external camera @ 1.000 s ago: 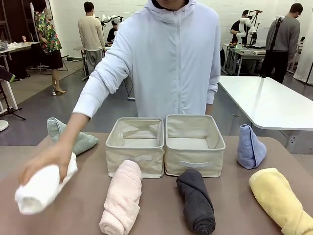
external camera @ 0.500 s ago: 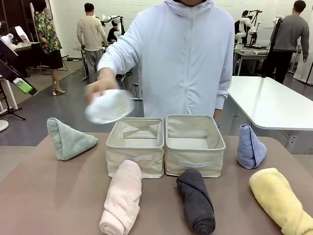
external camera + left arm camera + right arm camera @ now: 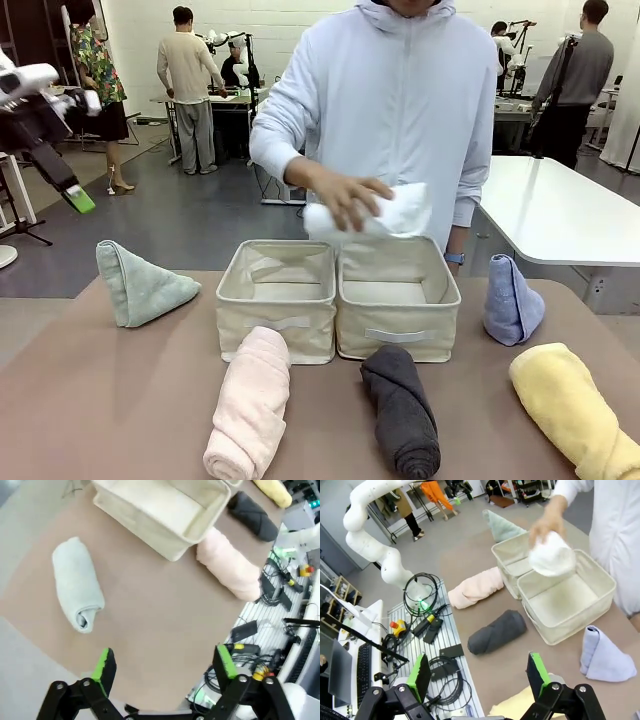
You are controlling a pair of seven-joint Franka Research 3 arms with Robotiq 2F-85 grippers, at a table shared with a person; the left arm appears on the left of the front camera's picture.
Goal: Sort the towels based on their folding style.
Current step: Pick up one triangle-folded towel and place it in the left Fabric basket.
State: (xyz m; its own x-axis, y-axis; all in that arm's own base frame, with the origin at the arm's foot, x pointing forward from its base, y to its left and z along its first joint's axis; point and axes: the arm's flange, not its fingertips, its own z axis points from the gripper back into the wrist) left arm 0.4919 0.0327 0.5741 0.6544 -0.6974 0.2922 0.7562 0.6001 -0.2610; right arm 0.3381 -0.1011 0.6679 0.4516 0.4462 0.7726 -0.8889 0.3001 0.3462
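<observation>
Front view: white towel (image 3: 405, 212) crosswise above right bin (image 3: 398, 335); left gripper (image 3: 165, 659), right gripper (image 3: 479, 666) agape.

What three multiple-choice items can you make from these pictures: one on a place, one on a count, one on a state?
1. Where is the white towel?
A. lying on the table
B. under the table
C. in the person's hand, above the bins

2. How many cone-folded towels rest on the table?
A. one
B. two
C. four

3. What is the state of the left gripper?
A. open, holding nothing
B. shut on a towel
C. shut on a bin's rim

Answers:
1 C: the hand grips the roll in the air over the bins.
2 B: the grey-teal cone and the light blue cone.
3 A: its green pads stand wide apart with nothing between them.
</observation>
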